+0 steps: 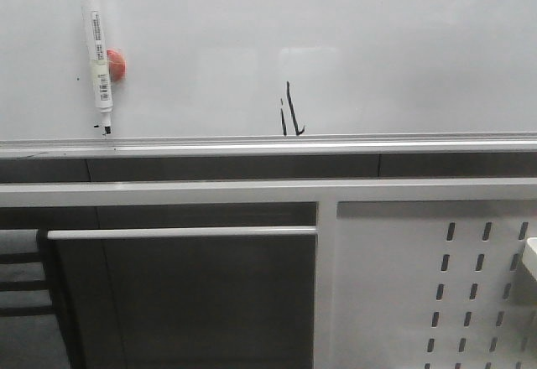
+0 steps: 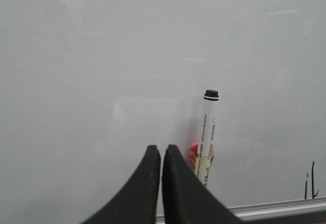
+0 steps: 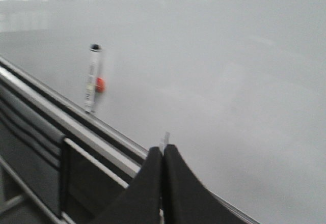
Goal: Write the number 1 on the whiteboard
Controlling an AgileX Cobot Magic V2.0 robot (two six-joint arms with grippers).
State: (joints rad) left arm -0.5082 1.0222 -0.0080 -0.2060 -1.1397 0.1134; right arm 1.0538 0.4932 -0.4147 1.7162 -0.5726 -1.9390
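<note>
The whiteboard (image 1: 336, 33) fills the upper part of the front view, with a silver rail (image 1: 336, 145) along its near edge. The number 1 (image 1: 290, 111) is drawn in thin black strokes just above the rail, a tall line with a hooked foot and a shorter stroke beside it. It also shows small in the left wrist view (image 2: 310, 180). A white marker (image 1: 96, 42) with a black cap stands on the board at the left, beside a red magnet (image 1: 117, 64). My left gripper (image 2: 161, 150) is shut and empty, short of the marker (image 2: 208, 132). My right gripper (image 3: 162, 150) is shut, with a thin pale sliver at its tips.
Below the rail, a white metal panel with slotted holes (image 1: 436, 285) stands at the right. A white horizontal bar (image 1: 180, 232) crosses a dark opening at the left. Neither arm shows in the front view.
</note>
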